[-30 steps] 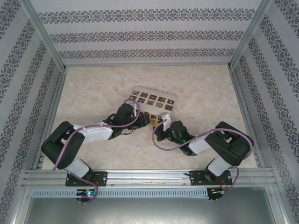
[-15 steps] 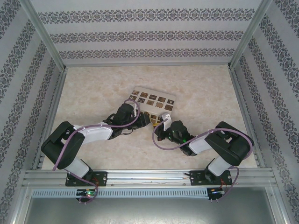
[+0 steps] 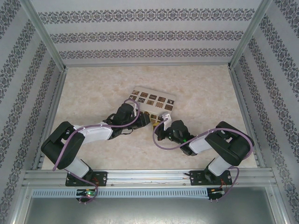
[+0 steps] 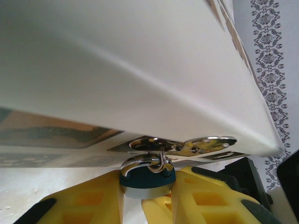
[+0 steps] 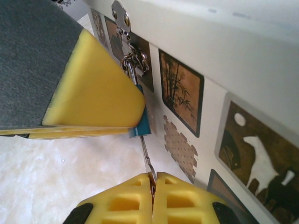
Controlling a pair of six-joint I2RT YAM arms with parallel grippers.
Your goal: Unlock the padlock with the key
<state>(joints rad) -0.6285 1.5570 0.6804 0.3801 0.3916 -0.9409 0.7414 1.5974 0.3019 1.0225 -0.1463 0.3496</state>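
Observation:
The small blue-teal padlock hangs by its silver shackle from the metal hasp on the front of the cream box. My left gripper is shut on the padlock body, yellow fingers on either side. In the right wrist view the padlock shows as a teal edge beside the left gripper's yellow finger. The thin grey key runs from the padlock's underside down into my right gripper, which is shut on the key's head. In the top view the left gripper and right gripper meet at the box's near side.
The cream box with dark patterned squares fills the space just beyond both grippers. Marbled tabletop extends around it. Patterned walls and aluminium rails enclose the table on three sides.

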